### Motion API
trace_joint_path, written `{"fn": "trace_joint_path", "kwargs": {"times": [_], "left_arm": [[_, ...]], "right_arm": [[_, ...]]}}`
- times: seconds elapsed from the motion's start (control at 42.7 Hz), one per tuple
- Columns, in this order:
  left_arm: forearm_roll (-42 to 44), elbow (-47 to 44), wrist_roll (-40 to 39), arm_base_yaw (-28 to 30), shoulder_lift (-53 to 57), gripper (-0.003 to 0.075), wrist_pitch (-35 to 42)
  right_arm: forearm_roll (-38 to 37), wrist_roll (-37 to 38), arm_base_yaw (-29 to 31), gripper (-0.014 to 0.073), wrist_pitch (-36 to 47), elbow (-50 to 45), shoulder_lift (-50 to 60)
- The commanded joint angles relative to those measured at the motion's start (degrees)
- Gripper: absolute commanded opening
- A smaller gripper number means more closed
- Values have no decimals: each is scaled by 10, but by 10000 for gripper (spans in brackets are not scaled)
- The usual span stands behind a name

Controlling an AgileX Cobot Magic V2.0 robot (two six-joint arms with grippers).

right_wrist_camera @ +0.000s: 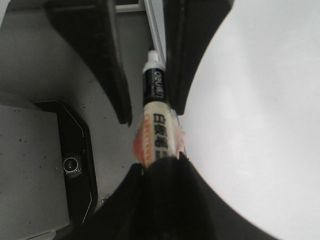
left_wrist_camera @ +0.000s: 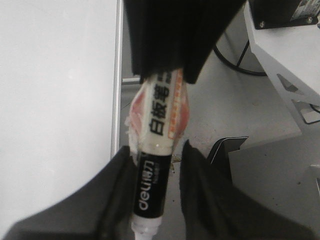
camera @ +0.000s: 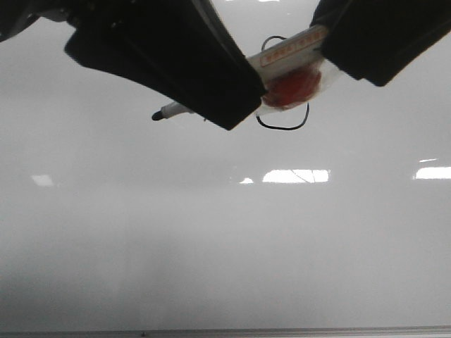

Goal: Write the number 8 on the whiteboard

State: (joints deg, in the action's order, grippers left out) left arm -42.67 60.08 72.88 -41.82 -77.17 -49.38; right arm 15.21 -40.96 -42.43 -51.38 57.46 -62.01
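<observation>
The whiteboard fills the front view, glossy with light reflections. The number 8 is a thin black figure, partly hidden behind the marker; its hook and lower loop show. The marker is white with a black band, a black tip and red padding in clear wrap. My right gripper is shut on the marker's rear end. My left gripper straddles the black band of the marker. One finger touches it and the other stands off with a gap, so it is open.
The board's thin metal edge runs along the bottom and shows in the left wrist view. Beside the board lie a grey surface, a black device, a white metal bracket and a black cable.
</observation>
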Motion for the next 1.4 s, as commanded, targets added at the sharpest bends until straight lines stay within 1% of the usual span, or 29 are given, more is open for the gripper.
{"fn": "trace_joint_path", "kwargs": {"times": [0.0,0.07,0.117,0.14,0.187,0.211,0.304,0.374,0.445,0.491,0.562,0.679,0.772,0.842,0.889,0.936,1.03,1.146,1.24,1.38], "left_arm": [[-9,17,-1,-4,15,118,10],[-6,17,-1,-4,15,88,10],[-5,17,-1,-4,15,78,10],[-5,17,-1,-4,15,78,10],[-5,17,-1,-4,15,78,10],[-5,17,-2,-4,15,78,10],[4,17,-4,-3,15,78,10],[25,22,-27,1,16,78,11],[69,33,-86,10,17,78,10],[103,41,-124,18,17,78,10],[167,53,-199,32,17,78,10],[290,68,-351,63,17,78,9],[384,78,-495,99,17,78,8],[434,80,-578,138,17,78,6],[447,80,-609,165,17,78,2],[446,80,-624,196,17,78,-1],[445,76,-644,256,17,78,-2],[444,64,-656,313,25,78,9],[444,40,-682,354,40,78,65],[436,-25,-719,388,48,77,206]], "right_arm": [[11,-6,-3,-60,32,15,13],[11,-4,-3,-50,32,15,13],[12,-4,-3,-25,31,15,13],[12,-4,-3,-7,31,15,13],[12,-4,-3,57,29,15,13],[12,-4,-3,95,26,15,13],[11,-4,-1,332,9,15,13],[9,-2,6,495,-12,15,17],[1,15,24,599,-37,15,27],[-8,39,37,616,-51,15,38],[-27,80,64,612,-67,15,55],[-56,140,116,612,-86,15,83],[-66,164,153,612,-92,15,99],[-66,165,175,612,-92,15,104],[-66,165,184,612,-92,15,106],[-66,165,189,612,-92,15,106],[-67,165,189,612,-92,15,106],[-67,165,189,612,-92,15,106],[-67,165,189,612,-90,15,106],[-67,165,189,612,-82,15,106]]}}
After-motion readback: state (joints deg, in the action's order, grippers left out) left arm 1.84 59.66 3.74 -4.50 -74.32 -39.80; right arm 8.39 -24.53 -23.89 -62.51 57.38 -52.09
